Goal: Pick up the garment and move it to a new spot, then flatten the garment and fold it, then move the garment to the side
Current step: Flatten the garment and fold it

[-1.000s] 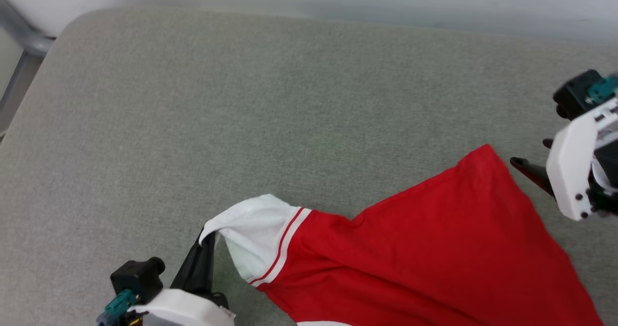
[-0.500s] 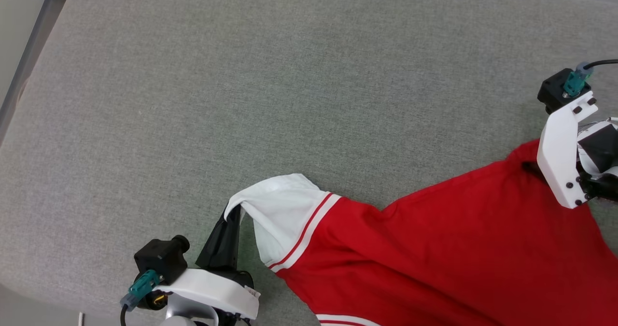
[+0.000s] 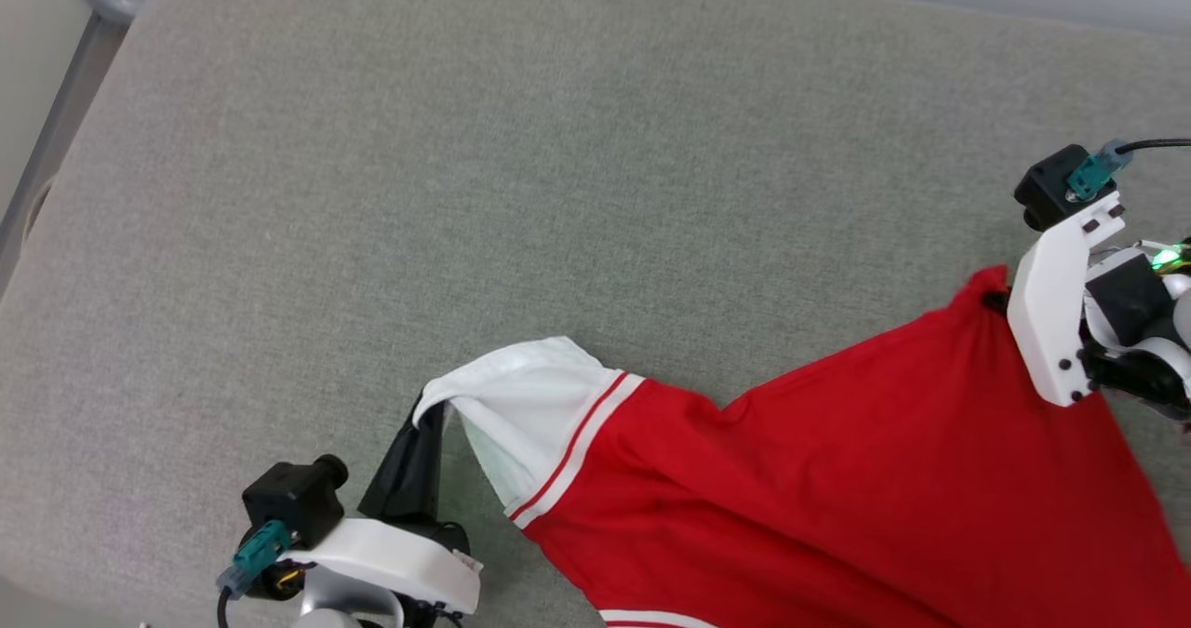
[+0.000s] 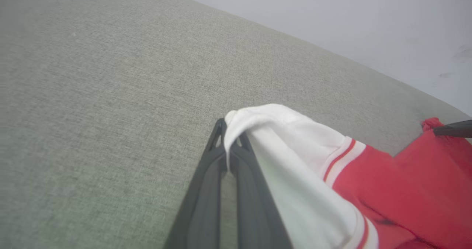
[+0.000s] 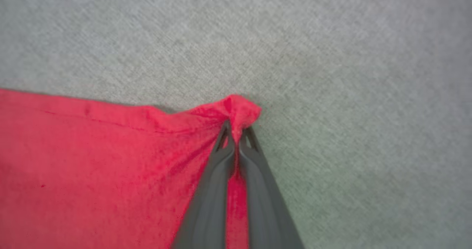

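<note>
1. The left gripper point(image 4: 226, 131) is clenched on the jersey point(image 3: 837, 479). Its two dark fingers point(image 4: 204, 193) pinch a white corner of the cloth, which folds over the tips and hangs down their right side.
2. Just beyond that white panel runs a white band with a red stripe. The red body starts there and spreads away from these jaws toward the other arm.
3. The right gripper point(image 5: 236, 129) is clamped tight on the jersey too, nipping a small bunched peak at a red corner (a sliver of red shows between the fingers lower down).
4. In the right wrist view the red cloth fans out to the left of those jaws, with a few creases running into the pinch.
5. The jersey lies on a grey cushion point(image 3: 558, 191), spanning from one grip to the other. Bare cushion lies ahead of both pairs of fingertips.
</note>
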### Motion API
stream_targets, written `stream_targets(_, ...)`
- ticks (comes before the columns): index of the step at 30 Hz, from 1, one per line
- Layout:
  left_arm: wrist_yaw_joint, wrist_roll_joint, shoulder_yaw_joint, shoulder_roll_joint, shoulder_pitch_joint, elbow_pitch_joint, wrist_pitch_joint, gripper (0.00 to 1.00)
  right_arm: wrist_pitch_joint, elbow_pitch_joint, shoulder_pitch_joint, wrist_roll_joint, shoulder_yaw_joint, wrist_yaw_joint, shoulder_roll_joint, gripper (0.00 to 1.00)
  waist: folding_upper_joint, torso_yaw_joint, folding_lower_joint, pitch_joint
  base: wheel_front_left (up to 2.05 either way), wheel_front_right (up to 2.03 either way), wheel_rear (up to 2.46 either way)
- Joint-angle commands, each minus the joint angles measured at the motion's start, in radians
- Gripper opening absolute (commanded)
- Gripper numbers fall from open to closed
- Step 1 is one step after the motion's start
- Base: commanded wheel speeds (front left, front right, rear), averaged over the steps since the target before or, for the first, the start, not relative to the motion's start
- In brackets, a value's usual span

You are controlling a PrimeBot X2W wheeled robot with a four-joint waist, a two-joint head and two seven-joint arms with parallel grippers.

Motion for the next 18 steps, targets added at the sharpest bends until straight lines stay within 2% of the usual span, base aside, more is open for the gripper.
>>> stream_targets(1, 0.006, 0.008, 0.008, 0.012, 0.015, -0.004, -0.006, 0.00, -0.052, 0.009, -0.008, 0.015, 0.005, -0.001, 0.017, 0.00, 0.0000, -0.022, -0.0001, -0.043, 0.00, 0.00, 0.00)
stream_targets(10, 0.033, 0.028, 0.024, 0.067, 0.038, -0.077, 0.017, 0.00, -0.260, -0.012, 0.020, 0.066, -0.011, -0.001, 0.020, 0.00, 0.0000, -0.081, -0.0001, -0.161, 0.00, 0.00, 0.00)
stream_targets(11, 0.039, 0.039, 0.026, 0.089, 0.018, -0.108, 0.030, 0.00, -0.306, -0.038, 0.032, 0.080, -0.029, -0.001, 0.015, 0.00, 0.0000, -0.102, -0.0001, -0.191, 0.00, 0.00, 0.00)
stream_targets(18, 0.063, 0.069, 0.052, 0.130, -0.077, -0.197, 0.069, 0.00, -0.384, -0.108, 0.043, 0.080, -0.112, -0.001, 0.025, 0.00, 0.0000, -0.151, -0.0001, -0.243, 0.00, 0.00, 0.00)
